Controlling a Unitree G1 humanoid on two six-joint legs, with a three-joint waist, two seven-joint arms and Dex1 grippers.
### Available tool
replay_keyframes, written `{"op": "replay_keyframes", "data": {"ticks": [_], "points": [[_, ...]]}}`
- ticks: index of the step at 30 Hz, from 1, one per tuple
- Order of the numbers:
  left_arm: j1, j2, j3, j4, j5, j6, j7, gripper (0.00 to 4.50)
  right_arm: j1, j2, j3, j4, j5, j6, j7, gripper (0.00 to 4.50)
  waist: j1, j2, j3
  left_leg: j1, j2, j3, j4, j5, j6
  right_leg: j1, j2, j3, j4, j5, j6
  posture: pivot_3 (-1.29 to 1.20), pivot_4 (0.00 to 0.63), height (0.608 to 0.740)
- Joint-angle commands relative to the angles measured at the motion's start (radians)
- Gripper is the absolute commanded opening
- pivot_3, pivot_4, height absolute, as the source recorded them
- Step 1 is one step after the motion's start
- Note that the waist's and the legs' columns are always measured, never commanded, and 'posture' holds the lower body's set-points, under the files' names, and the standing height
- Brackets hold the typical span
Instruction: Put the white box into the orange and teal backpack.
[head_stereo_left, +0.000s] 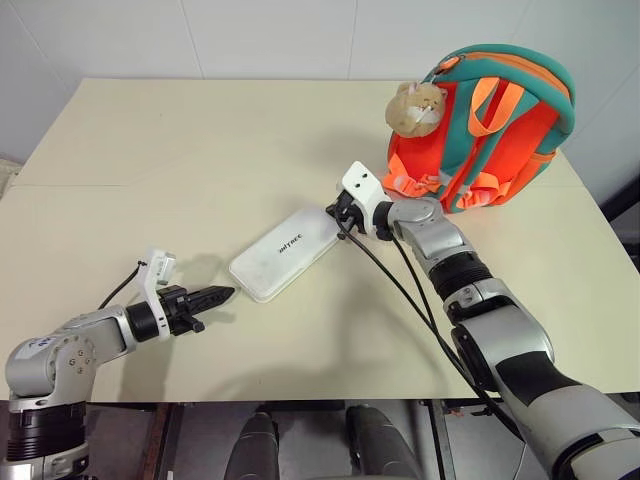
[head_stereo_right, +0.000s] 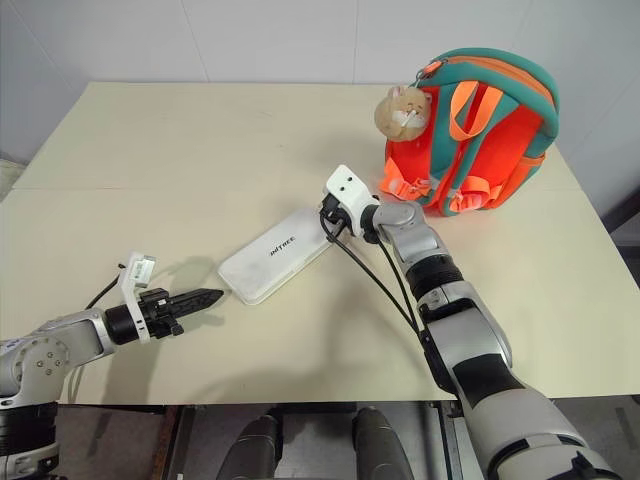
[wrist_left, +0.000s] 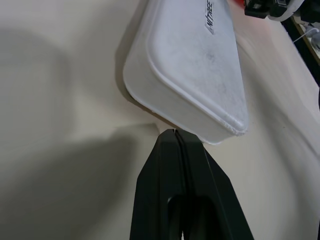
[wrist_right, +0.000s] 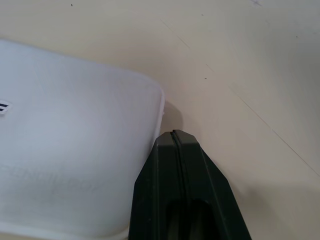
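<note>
A flat white box (head_stereo_left: 285, 254) with small dark lettering lies diagonally at the middle of a cream table (head_stereo_left: 180, 140), its long axis running from about 7 o'clock to 1 o'clock in the head camera's view. The orange and teal backpack (head_stereo_left: 495, 130) stands upright at the table's far right, roughly 2 o'clock from the box and well apart from it, strap side facing the camera, with a tan plush cat charm (head_stereo_left: 416, 108) hanging at its upper left.

The left gripper (head_stereo_left: 222, 294) reaches in from 8 o'clock, its two black fingers pressed together with nothing between them, the tips just beside the box's near end. In the left wrist view the closed tips sit right at the lower edge of that rounded corner; whether they actually touch it is hard to say.

The right gripper (wrist_right: 176, 134) comes in at the box's far end, at about 1 o'clock from the box's middle, its fingers likewise closed and empty. In the right wrist view the tips sit against the box's corner edge. Black cables (head_stereo_left: 400, 290) trail back along the right arm across the table.
</note>
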Motion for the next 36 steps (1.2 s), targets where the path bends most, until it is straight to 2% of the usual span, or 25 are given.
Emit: {"op": "replay_keyframes", "data": {"ticks": [1, 12, 25, 28, 32, 36], "points": [[-0.010, -0.009, -0.010, -0.027, -0.012, -0.012, 0.003, 0.02, -0.010, 0.005, -0.015, -0.033, 0.003, -0.017, 0.040, 0.00, -0.001, 0.000, 0.000, 0.000, 0.000, 0.000, 0.000, 0.000, 0.000, 0.000, 0.000, 0.000, 0.000, 0.000, 0.000, 0.00, 0.150, 0.740], [-0.052, -0.033, -0.067, 0.030, 0.031, -0.120, -0.040, 0.02, 0.127, -0.048, 0.031, -0.296, -0.007, 0.080, 0.162, 0.00, 0.007, 0.000, 0.000, 0.000, 0.000, 0.000, 0.000, 0.000, 0.000, 0.000, 0.000, 0.000, 0.000, 0.000, 0.000, 0.00, 0.150, 0.740], [-0.118, 0.015, -0.076, 0.138, 0.098, -0.233, -0.107, 0.02, 0.323, -0.168, 0.073, -0.711, 0.029, 0.255, 0.314, 0.00, 0.008, -0.001, 0.000, 0.002, -0.001, 0.000, 0.001, 0.000, -0.001, 0.002, 0.000, 0.000, 0.000, 0.000, 0.000, 0.00, 0.150, 0.740], [-0.123, 0.017, -0.082, 0.142, 0.100, -0.236, -0.114, 0.02, 0.324, -0.169, 0.062, -0.722, 0.028, 0.267, 0.292, 0.00, 0.008, -0.001, 0.000, 0.002, -0.001, 0.000, 0.001, 0.000, -0.001, 0.003, 0.000, 0.000, -0.001, 0.000, 0.000, 0.00, 0.150, 0.740], [-0.111, 0.022, -0.079, 0.128, 0.094, -0.225, -0.122, 0.02, 0.264, -0.153, -0.004, -0.650, 0.026, 0.257, 0.195, 0.00, 0.004, -0.001, 0.000, 0.002, 0.000, 0.000, 0.001, 0.000, -0.001, 0.002, 0.000, 0.000, -0.001, 0.000, 0.000, 0.00, 0.150, 0.740], [-0.079, 0.031, -0.080, 0.098, 0.083, -0.194, -0.129, 0.02, 0.226, -0.161, -0.032, -0.595, 0.035, 0.233, 0.168, 0.00, 0.004, -0.001, 0.000, 0.002, 0.000, 0.000, 0.000, 0.000, -0.001, 0.001, 0.000, 0.000, -0.001, 0.000, 0.000, 0.00, 0.150, 0.740]]}}
